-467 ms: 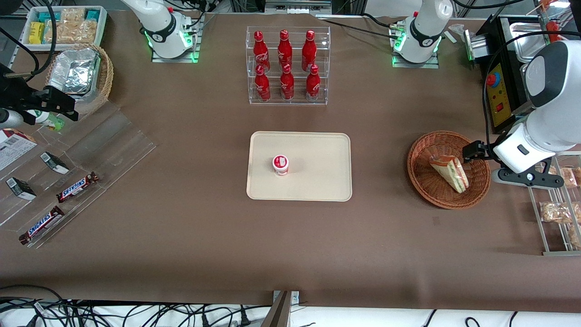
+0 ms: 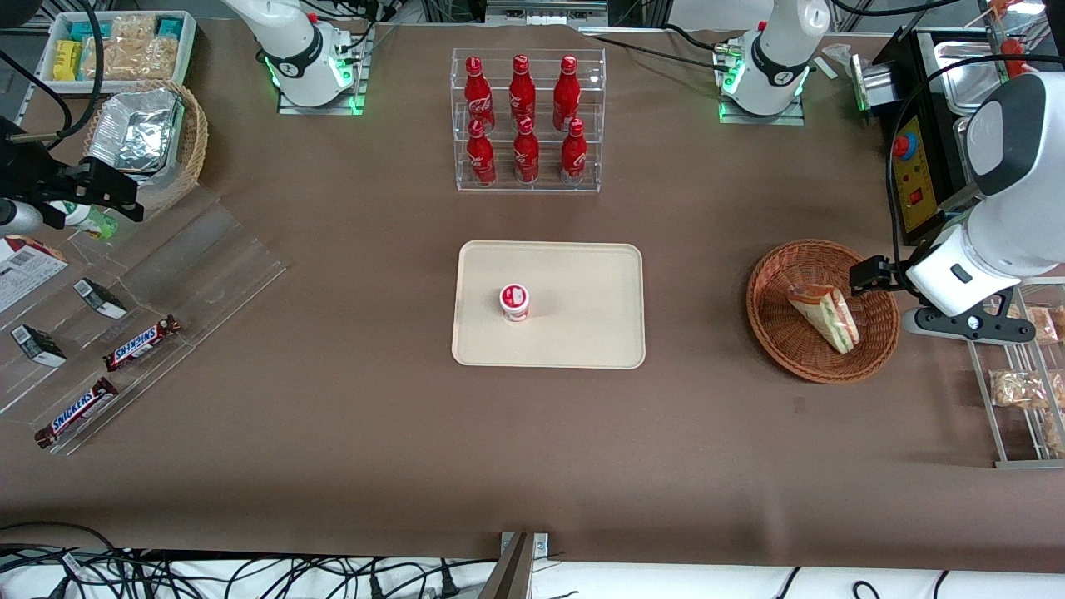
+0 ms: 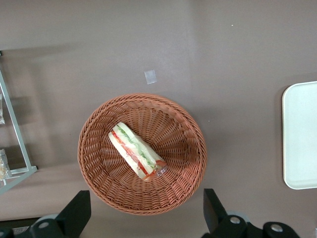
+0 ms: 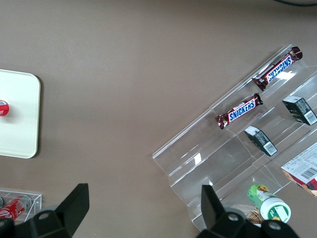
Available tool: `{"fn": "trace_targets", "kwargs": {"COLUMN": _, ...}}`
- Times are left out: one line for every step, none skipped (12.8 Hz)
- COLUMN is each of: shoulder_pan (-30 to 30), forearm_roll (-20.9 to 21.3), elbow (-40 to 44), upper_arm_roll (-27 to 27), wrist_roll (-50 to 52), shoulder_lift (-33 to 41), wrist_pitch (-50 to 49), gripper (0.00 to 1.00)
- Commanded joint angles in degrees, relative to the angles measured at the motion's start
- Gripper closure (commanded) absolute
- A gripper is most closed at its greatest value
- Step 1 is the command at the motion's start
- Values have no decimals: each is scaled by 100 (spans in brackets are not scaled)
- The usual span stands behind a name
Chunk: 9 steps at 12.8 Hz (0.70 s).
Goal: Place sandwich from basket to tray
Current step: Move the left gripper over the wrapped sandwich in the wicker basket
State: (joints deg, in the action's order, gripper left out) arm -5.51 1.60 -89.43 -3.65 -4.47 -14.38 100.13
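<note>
Hovering gripper half cropped, fingers parted

Glossy white-and-grey arm, black pincer, seemingly matte fingers.

Six red bottles fill a clear rack.

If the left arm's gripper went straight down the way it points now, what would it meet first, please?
Probably the rim of the basket: the open gripper hangs above its edge, off the sandwich. Depth is unclear.
</note>
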Motion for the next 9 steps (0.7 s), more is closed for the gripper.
{"fn": "trace_targets", "kwargs": {"shoulder_pan": 32, "forearm_roll": 104, "elbow": 128, "upper_arm_roll": -22, "wrist_roll": 296, "shoulder_lift": -29, "wrist_pitch": -221, "gripper": 0}}
{"fn": "trace_targets", "kwargs": {"shoulder_pan": 41, "forearm_roll": 104, "elbow": 119, "upper_arm_roll": -22, "wrist_roll": 480, "shoulder_lift": -29, "wrist_pitch": -370, "gripper": 0}}
{"fn": "trace_targets", "kwargs": {"shoulder_pan": 49, "forearm_roll": 104, "elbow": 76, "upper_arm_roll": -22, "wrist_roll": 691, "shoulder_lift": -38, "wrist_pitch": -397, "gripper": 0}}
{"fn": "trace_targets", "kwargs": {"shoulder_pan": 110, "forearm_roll": 104, "elbow": -81, "upper_arm_roll": -22, "wrist_roll": 945, "shoulder_lift": -29, "wrist_pitch": -406, "gripper": 0}}
{"fn": "trace_targets", "kwargs": {"shoulder_pan": 155, "forearm_roll": 104, "elbow": -266, "upper_arm_roll": -22, "wrist_roll": 1252, "shoulder_lift": -12, "wrist_pitch": -363, "gripper": 0}}
{"fn": "trace_targets", "kwargs": {"shoulder_pan": 286, "forearm_roll": 86, "elbow": -311, "upper_arm_roll": -13, "wrist_roll": 1690, "shoulder_lift": -20, "wrist_pitch": -301, "gripper": 0}}
{"fn": "trace_targets", "kwargs": {"shoulder_pan": 365, "forearm_roll": 60, "elbow": -372, "upper_arm_roll": -13, "wrist_roll": 2112, "shoulder_lift": -38, "wrist_pitch": -153, "gripper": 0}}
{"fn": "trace_targets", "kwargs": {"shoulder_pan": 383, "forearm_roll": 60, "elbow": -547, "upper_arm_roll": -5, "wrist_roll": 2360, "shoulder_lift": -21, "wrist_pitch": 31, "gripper": 0}}
{"fn": "trace_targets", "kwargs": {"shoulder_pan": 418, "forearm_roll": 51, "elbow": -723, "upper_arm_roll": -13, "wrist_roll": 2537, "shoulder_lift": -3, "wrist_pitch": 251, "gripper": 0}}
